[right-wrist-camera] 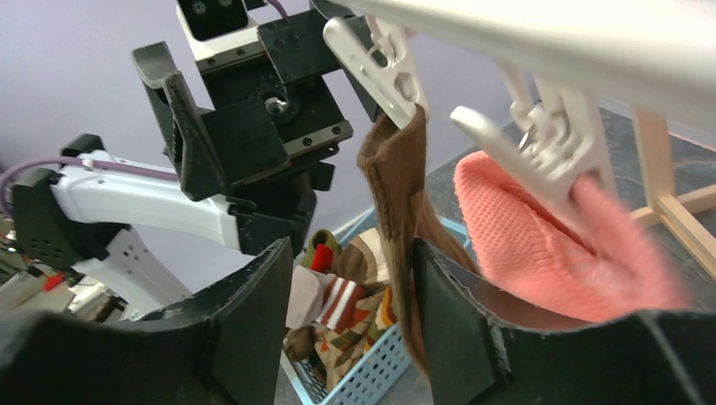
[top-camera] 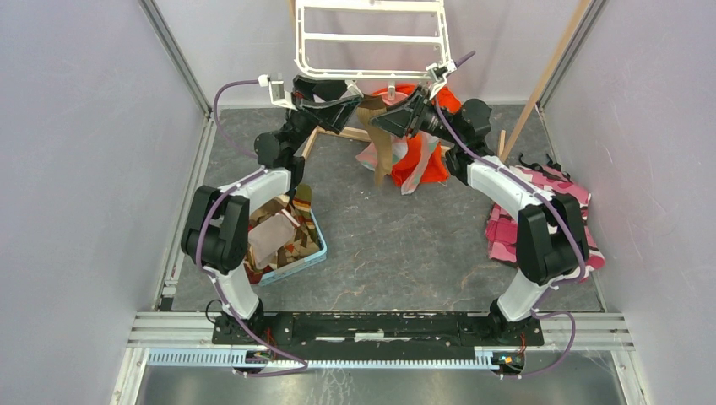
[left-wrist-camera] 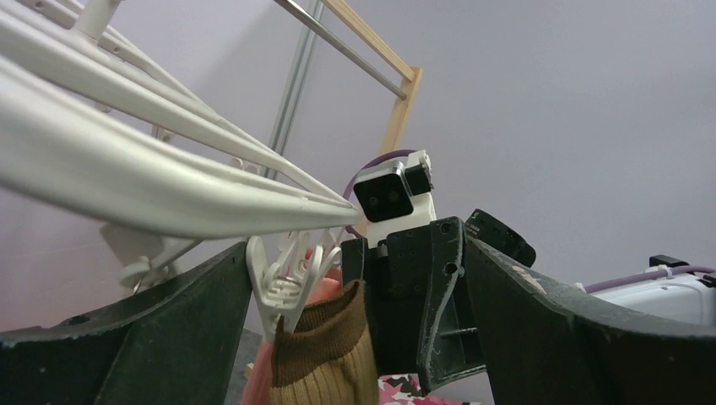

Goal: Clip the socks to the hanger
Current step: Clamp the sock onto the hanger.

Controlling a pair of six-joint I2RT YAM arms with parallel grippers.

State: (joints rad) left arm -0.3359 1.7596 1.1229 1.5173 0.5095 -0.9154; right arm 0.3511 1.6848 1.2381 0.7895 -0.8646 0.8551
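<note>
The white hanger [top-camera: 370, 39] hangs at the back centre. One of its edge clips [left-wrist-camera: 281, 285] bites the dark cuff of a brown-and-tan sock [left-wrist-camera: 328, 359], which dangles from it [top-camera: 382, 153]. My left gripper [left-wrist-camera: 355, 337] is open wide, its fingers on either side of the clip and sock without touching them. My right gripper [right-wrist-camera: 350, 312] is open too. The brown sock [right-wrist-camera: 395, 169] hangs between its jaws, close against the right finger [right-wrist-camera: 473, 329]. A neighbouring clip [right-wrist-camera: 553, 148] holds a salmon-pink knit sock [right-wrist-camera: 540, 245].
A blue basket [top-camera: 314, 251] of assorted socks sits near the left arm. An orange garment [top-camera: 432, 156] hangs under the hanger. A pink camouflage cloth [top-camera: 553, 207] lies at the right. The wooden stand [top-camera: 553, 72] leans at the back right.
</note>
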